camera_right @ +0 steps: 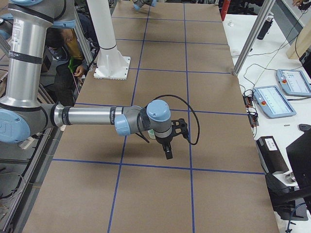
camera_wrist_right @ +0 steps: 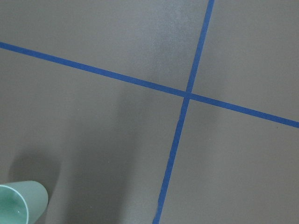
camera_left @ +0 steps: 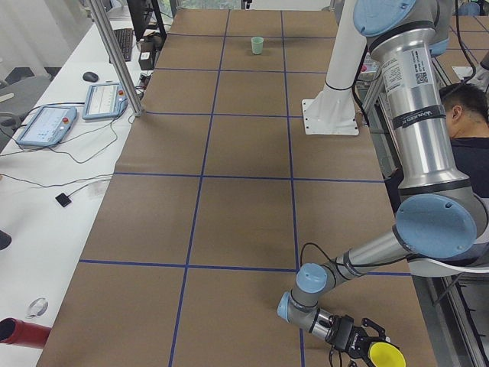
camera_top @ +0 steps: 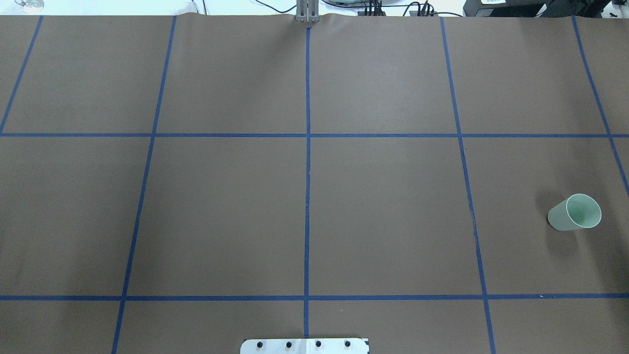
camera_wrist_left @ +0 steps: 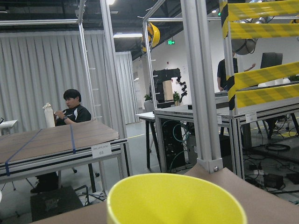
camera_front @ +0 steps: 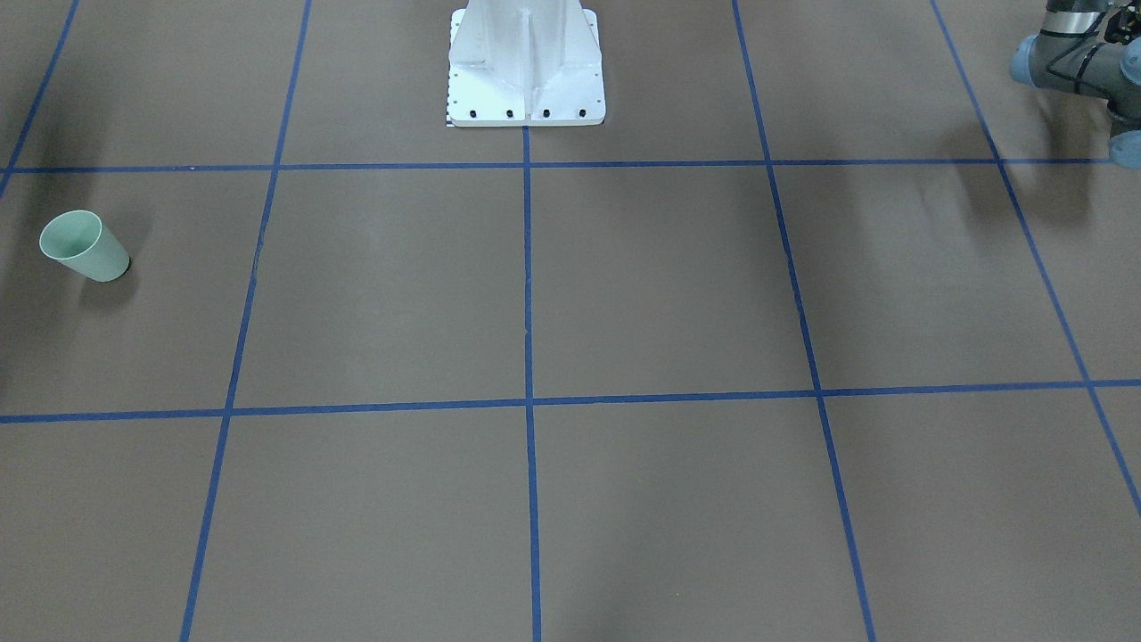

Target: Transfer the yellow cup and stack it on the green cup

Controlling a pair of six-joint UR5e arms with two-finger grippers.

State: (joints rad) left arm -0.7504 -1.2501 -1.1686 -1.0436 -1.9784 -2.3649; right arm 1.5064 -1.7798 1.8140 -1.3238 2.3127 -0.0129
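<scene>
The yellow cup (camera_left: 386,356) is at the table's near end in the exterior left view, right at the tip of my left gripper (camera_left: 365,339). Its rim fills the bottom of the left wrist view (camera_wrist_left: 175,198), where no fingers show. The left gripper is shut on the yellow cup. The green cup (camera_front: 85,247) stands upright at the far right of the table (camera_top: 575,213). It also shows in the right wrist view (camera_wrist_right: 18,203). My right gripper (camera_right: 168,153) hangs above the table close to the green cup (camera_right: 151,134). This gripper is open.
The white robot base (camera_front: 526,67) stands at the middle of the robot's side. Blue tape lines (camera_top: 307,196) divide the brown table. Operator pendants (camera_right: 274,101) and cables lie on the white bench beyond the far edge. A person (camera_left: 466,115) sits behind the robot.
</scene>
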